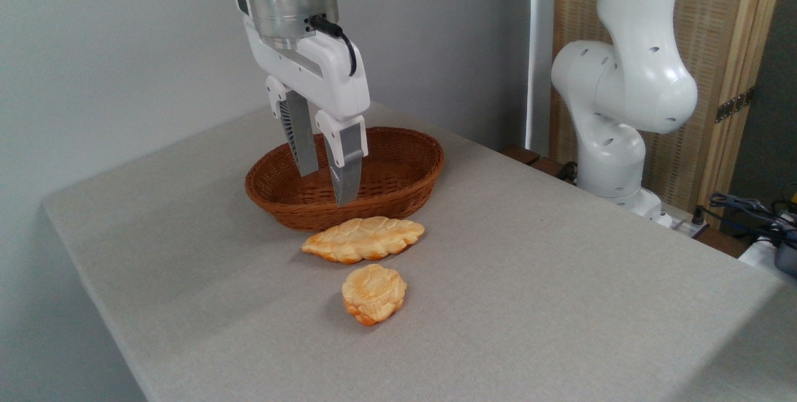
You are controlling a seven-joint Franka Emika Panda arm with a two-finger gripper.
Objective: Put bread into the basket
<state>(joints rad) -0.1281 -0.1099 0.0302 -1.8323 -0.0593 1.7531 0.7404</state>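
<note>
Bread (373, 293) sitting mid-table toward the front edge, near long loaf (363, 239), untouched. Gripper (326, 185) hanging open and empty before basket (398, 203). Bun probably light, stiff, lumpy; pinching across its narrow sides looking best.

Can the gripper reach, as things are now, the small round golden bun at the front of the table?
Probably yes. The small round golden bun lies alone on the grey table, apart from the long braided loaf. The gripper hangs open and empty in front of the oval brown wicker basket, with nothing between it and the bun.
</note>
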